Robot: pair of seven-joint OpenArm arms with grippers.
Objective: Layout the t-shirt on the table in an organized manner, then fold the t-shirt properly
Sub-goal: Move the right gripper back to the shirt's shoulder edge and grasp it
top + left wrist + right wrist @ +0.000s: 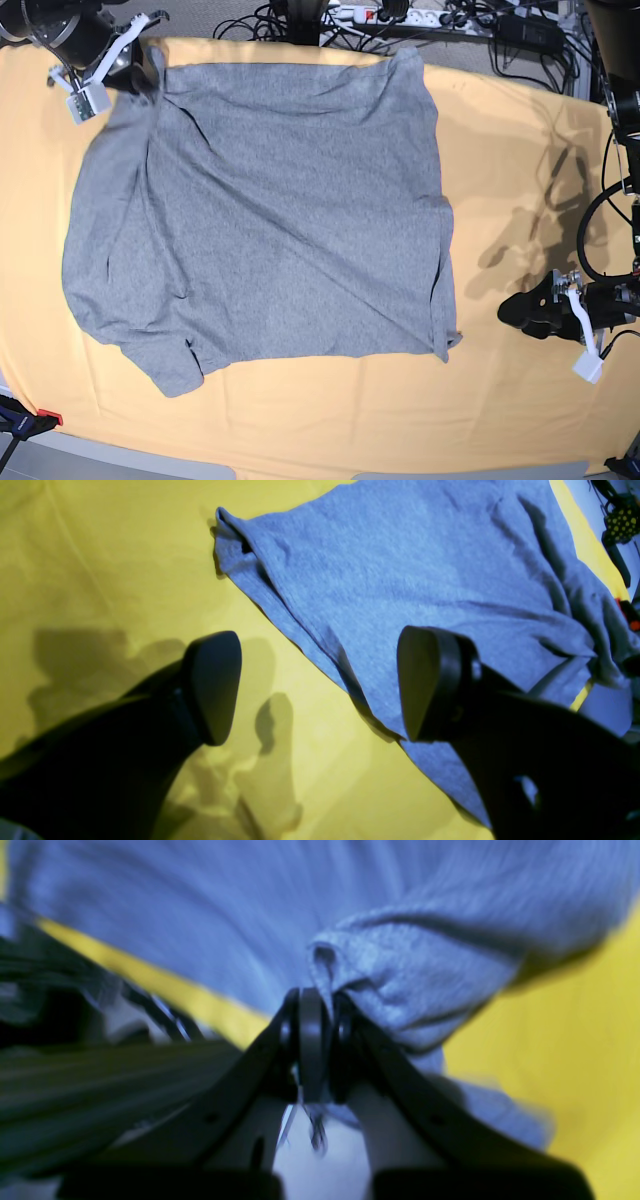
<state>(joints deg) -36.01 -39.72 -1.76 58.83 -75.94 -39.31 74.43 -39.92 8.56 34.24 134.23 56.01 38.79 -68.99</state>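
We judge layout mostly done, t-shirt [260, 220] spread though creased, no fold begun: right gripper [320, 1010] pinches its corner, left gripper [320, 685] gapes wide, holding nothing.

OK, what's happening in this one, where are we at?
A two-armed robot is laying out a grey t-shirt on the yellow-covered table. The right pincer is shut on a bunched corner of the shirt at the table's far edge. The left pincer hangs open beside the shirt's opposite edge, holding nothing. The shirt lies spread but wrinkled, and no fold is made yet.
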